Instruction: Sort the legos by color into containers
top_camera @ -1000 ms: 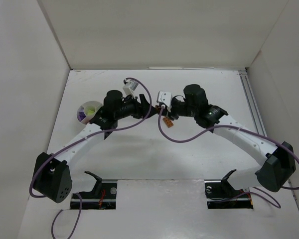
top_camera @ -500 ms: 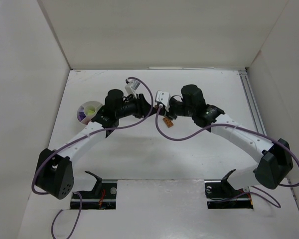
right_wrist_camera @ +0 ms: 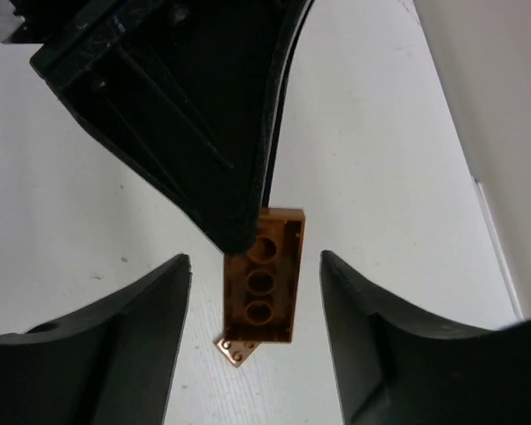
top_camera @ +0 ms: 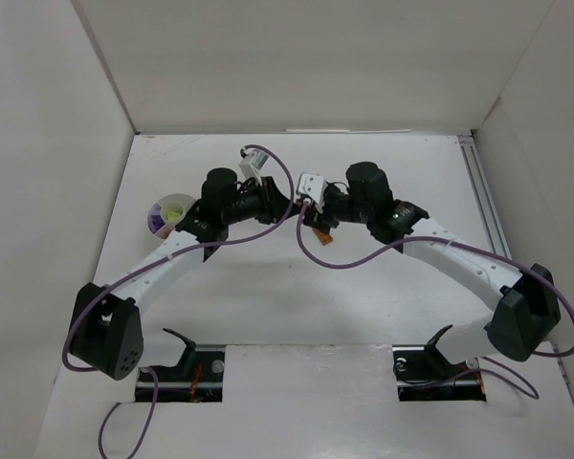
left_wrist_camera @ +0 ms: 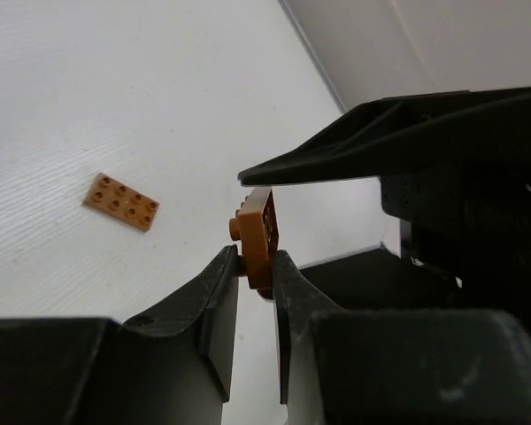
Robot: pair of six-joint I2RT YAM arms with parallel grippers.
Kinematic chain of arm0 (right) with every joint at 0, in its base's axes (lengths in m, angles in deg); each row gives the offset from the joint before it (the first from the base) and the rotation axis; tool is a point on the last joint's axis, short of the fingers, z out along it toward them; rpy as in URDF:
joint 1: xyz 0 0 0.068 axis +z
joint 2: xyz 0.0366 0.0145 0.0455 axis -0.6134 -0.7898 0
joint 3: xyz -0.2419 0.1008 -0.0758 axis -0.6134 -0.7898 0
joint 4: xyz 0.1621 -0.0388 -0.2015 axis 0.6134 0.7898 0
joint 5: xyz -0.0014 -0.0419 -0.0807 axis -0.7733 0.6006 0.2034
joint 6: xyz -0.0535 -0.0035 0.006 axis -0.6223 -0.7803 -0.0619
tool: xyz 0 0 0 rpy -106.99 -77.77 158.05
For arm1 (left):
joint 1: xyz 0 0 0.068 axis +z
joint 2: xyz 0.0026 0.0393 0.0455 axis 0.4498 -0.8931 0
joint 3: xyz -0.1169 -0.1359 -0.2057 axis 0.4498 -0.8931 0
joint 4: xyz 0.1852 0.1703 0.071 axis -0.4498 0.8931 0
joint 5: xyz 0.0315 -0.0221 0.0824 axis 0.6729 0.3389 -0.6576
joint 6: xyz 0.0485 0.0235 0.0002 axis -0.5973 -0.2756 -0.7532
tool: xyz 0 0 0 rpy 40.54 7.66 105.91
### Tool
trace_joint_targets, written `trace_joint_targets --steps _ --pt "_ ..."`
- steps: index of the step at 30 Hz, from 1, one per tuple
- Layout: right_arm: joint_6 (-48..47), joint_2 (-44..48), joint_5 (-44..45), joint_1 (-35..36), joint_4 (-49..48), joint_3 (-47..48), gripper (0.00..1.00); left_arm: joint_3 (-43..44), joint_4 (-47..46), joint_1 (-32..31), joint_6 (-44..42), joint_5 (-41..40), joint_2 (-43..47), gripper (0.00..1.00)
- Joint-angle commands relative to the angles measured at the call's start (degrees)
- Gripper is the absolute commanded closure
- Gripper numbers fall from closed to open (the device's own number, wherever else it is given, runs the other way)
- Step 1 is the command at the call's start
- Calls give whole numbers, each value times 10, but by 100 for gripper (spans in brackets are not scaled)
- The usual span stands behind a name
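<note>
An orange-brown lego brick (left_wrist_camera: 258, 237) hangs above the table, and my left gripper (left_wrist_camera: 255, 263) is shut on its lower end. In the right wrist view the same brick (right_wrist_camera: 264, 279) shows its hollow underside. My right gripper (right_wrist_camera: 255, 261) stands open on either side of it, both fingers apart from it. A flat orange-brown lego plate (left_wrist_camera: 121, 201) lies on the table below, and its corner shows under the brick (right_wrist_camera: 234, 348). In the top view both grippers meet mid-table, left (top_camera: 289, 207) and right (top_camera: 309, 214). The round cup (top_camera: 167, 212) holding purple and pale green legos stands left of the left arm.
White walls enclose the table on the left, far and right sides. A metal rail (top_camera: 482, 206) runs along the right edge. Purple cables loop over both arms near the grippers.
My left gripper has shut on the orange-brown brick. My right gripper has opened and let go of it. Both wrists have edged slightly toward each other.
</note>
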State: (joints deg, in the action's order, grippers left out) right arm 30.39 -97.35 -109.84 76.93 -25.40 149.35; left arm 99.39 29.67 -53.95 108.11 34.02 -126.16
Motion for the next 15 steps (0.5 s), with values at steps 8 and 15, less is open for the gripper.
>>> trace_joint_targets --steps 8,15 --pt "48 10 -7 -53 -38 8 5 96 206 12 -54 -363 53 100" --pt "87 10 -27 -114 -38 -10 4 173 373 44 5 -639 20 100"
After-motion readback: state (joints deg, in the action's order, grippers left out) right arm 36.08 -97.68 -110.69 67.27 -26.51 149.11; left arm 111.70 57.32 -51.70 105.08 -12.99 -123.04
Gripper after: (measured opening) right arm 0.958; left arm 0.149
